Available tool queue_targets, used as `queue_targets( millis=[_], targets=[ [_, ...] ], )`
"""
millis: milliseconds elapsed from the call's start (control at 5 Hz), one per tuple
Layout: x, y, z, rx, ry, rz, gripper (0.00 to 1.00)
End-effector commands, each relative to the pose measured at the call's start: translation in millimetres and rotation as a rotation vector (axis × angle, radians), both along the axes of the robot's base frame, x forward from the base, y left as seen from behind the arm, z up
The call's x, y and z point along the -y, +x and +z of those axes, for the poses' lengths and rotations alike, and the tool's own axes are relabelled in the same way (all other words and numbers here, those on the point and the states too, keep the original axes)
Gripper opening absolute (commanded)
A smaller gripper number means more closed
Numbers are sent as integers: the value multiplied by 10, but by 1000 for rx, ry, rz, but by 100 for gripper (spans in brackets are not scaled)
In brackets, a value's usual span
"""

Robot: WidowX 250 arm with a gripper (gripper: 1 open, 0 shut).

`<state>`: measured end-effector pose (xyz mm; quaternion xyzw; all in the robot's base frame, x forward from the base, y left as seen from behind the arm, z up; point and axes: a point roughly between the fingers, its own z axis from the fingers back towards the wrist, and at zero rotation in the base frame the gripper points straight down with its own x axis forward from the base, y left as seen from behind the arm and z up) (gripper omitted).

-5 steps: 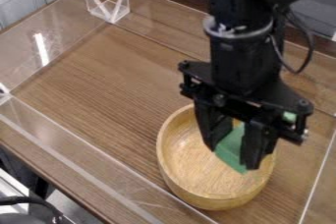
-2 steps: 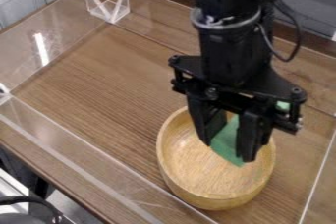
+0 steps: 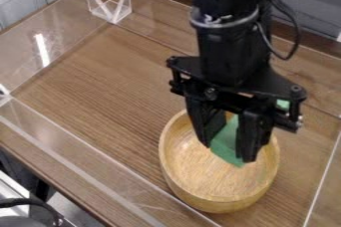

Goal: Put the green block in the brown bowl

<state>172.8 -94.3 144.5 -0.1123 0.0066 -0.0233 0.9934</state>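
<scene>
Camera view. Work surface is a wood-grain table [image 3: 107, 82], dark brown, grain running diagonally from the far left toward the near right. Clear acrylic walls [image 3: 47, 42] fence it on the left and near sides; reflections streak the left panel. At the far left, on the table's far edge, stands a small clear folded plastic stand [image 3: 108, 4], V-shaped, well apart from everything else.

The brown bowl [image 3: 186, 186] sits on the table at near right, upright, thick pale rim, light grain visible on the inside. Its far part is hidden behind the arm.

The black robot arm [image 3: 233, 12] comes down from the top of the frame, right of centre, with cables along its right side. The gripper [image 3: 237, 149] points steeply down, directly above the bowl's opening, with its fingertips still above rim level.

The green block [image 3: 241, 139] is between the two black fingers [image 3: 208, 131], standing on end and slightly tilted. The fingers press against its two sides, so the gripper is closed on the block and carries it. Whether the block's lower end touches the bowl's inner surface cannot be told from this angle. The upper end of the block is hidden by the gripper body.
</scene>
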Motion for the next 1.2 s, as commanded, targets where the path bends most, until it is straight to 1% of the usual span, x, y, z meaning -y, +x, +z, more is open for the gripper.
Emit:
queue_targets(
  millis=[0, 600, 1000],
  targets=[
    [-14, 60, 102, 36, -20, 17, 0],
    [-55, 49, -15, 30, -21, 26, 0],
    [-88, 61, -204, 22, -15, 35, 0]
  ],
)
